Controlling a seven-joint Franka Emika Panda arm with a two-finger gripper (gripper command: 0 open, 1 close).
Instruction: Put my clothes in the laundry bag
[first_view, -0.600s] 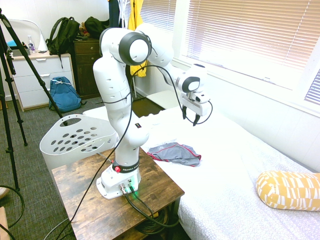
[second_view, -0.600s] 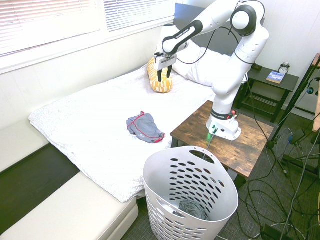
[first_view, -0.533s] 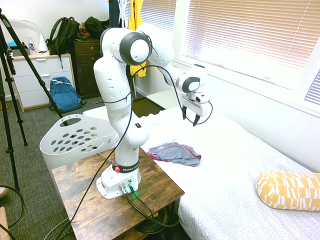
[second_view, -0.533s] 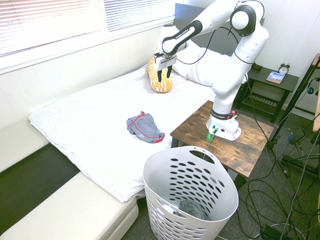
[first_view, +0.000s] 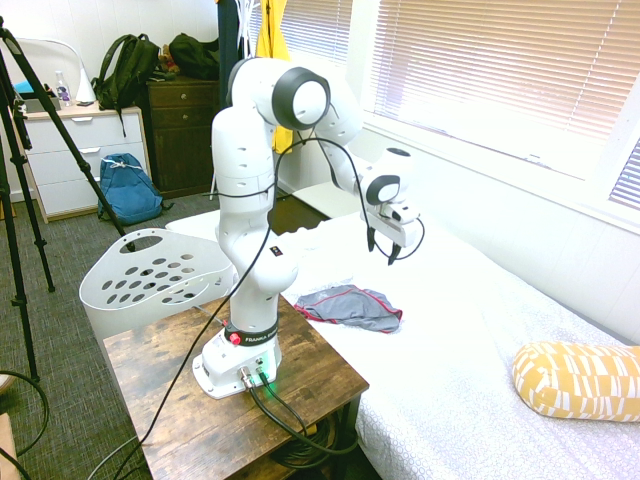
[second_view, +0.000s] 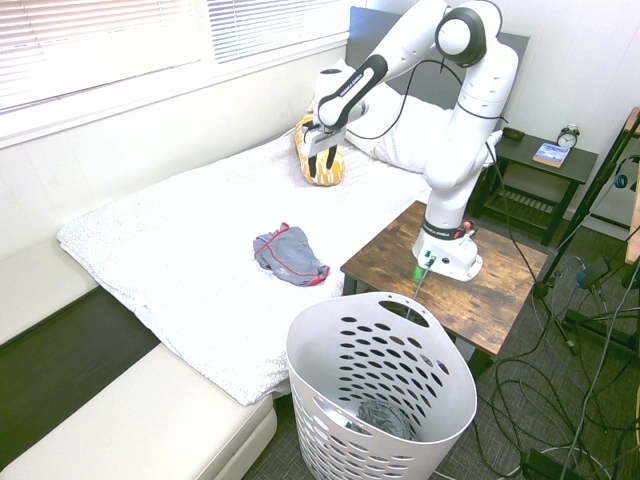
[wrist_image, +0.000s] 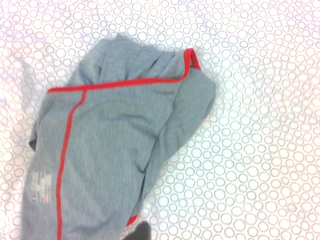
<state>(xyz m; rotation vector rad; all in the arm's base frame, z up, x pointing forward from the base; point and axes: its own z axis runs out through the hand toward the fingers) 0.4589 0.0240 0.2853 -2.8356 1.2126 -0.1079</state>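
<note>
So in the last half second or so the arm (first_view: 255, 190) has swung: its shoulder and elbow shifted over and the gripper (first_view: 380, 247) dropped lower and closer to the bed (first_view: 470, 330) than it was a moment ago. In the second exterior view it has slid a bit toward 9 o'clock and down too. Looks like it's lining up for the pick, so the task is really only at the approach stage, nothing grabbed yet.

The jaws are spread wide with nothing between them, pointing straight down at the bedding.

The clothes (first_view: 350, 306), a little grey thing with red trim, lie crumpled on the white bedding near the edge by the wooden table (first_view: 180, 400). From the gripper in the first exterior view, the garment sits at about 7 o'clock, well below and clear of the fingertips, no contact. In the second exterior view the clothes (second_view: 288, 255) are at roughly 6 to 7 o'clock from the gripper (second_view: 322, 160). The wrist view shows the grey fabric (wrist_image: 110, 150), so the camera is looking down on it.

The basket (second_view: 380, 385) waits on the floor past the table, with some fabric already at the bottom.
</note>
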